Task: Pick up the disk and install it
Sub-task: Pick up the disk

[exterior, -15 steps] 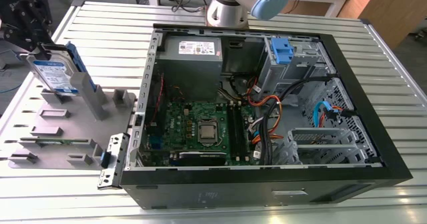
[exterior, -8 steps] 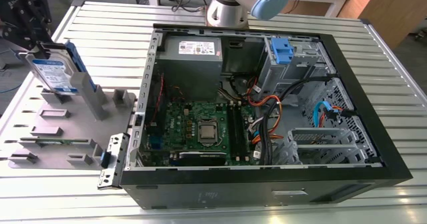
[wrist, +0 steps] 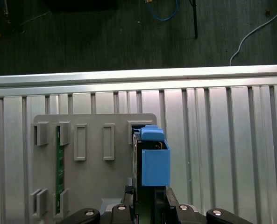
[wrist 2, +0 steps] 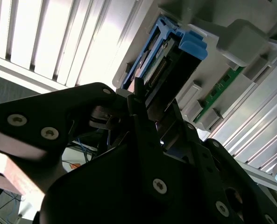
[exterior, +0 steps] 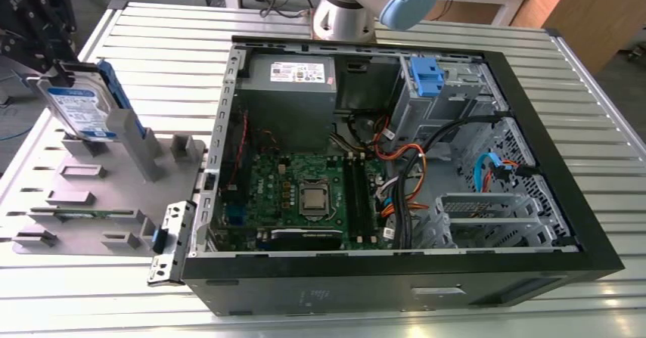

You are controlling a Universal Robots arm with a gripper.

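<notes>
My black metal gripper [wrist 2: 159, 112] has its jaws drawn in narrow on the disk [exterior: 81, 107], a flat rectangular silver-metal hard drive with a blue-and-white label and blue plastic side rails. One matte, screw-studded finger [wrist 2: 138, 105] lies against each flat face at the end nearest me. The drive stands on edge with its smooth labelled face turned toward the exterior camera. Its long axis seems to run from the jaws down to the fixture with a slight lean, though I cannot be sure of that. One glossy blue rail runs straight away from the jaws in the first wrist view. The far end of the drive sits among the raised posts of a flat grey plastic fixture plate [exterior: 101, 202] moulded with blocky rectangular pockets. I cannot tell whether it rests in a slot or hangs just clear. Beside the disk, a thin green circuit strip [wrist: 60, 172] lies in another pocket of that plate. Under the plate is a ribbed aluminium table [wrist: 222, 140] with long parallel slats. Well away from the jaws, toward the exterior view's right, an open black computer case [exterior: 404, 293] lies on its side, showing a green motherboard [exterior: 302, 187], a grey power-supply box [exterior: 293, 88] and a blue plastic latch [exterior: 426, 77] on a bare metal cage.
</notes>
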